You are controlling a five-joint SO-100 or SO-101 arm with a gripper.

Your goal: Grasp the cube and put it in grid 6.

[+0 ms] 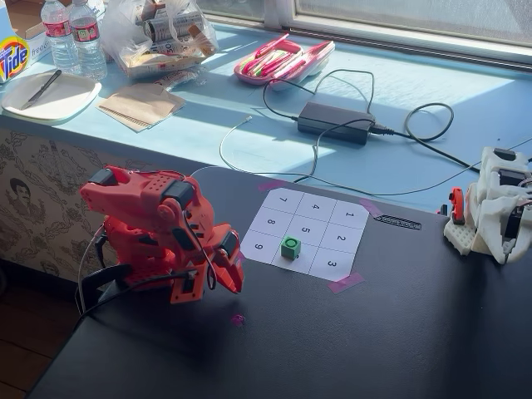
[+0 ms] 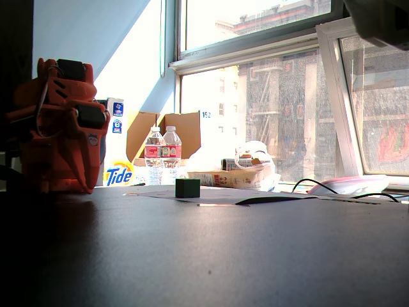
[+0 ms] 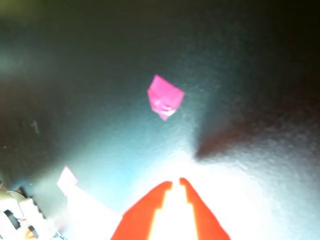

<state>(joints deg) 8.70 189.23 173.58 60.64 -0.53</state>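
The small green cube (image 1: 290,247) stands on the white numbered sheet, on the square between 9 and 3, which is grid 6 (image 1: 302,263); it covers the digit. It also shows as a dark block in the low fixed view (image 2: 187,187). The red arm (image 1: 154,229) is folded at the table's left, well apart from the cube. My gripper (image 1: 235,279) points down at the dark table beside the sheet's left edge. In the wrist view my gripper (image 3: 176,182) has its red fingertips almost touching and holds nothing. The cube is out of the wrist view.
A pink tape scrap (image 3: 165,97) lies on the dark table ahead of the gripper, also in a fixed view (image 1: 238,318). A white device (image 1: 492,208) sits at the table's right edge. A power adapter (image 1: 335,122) with cables lies on the blue sill behind.
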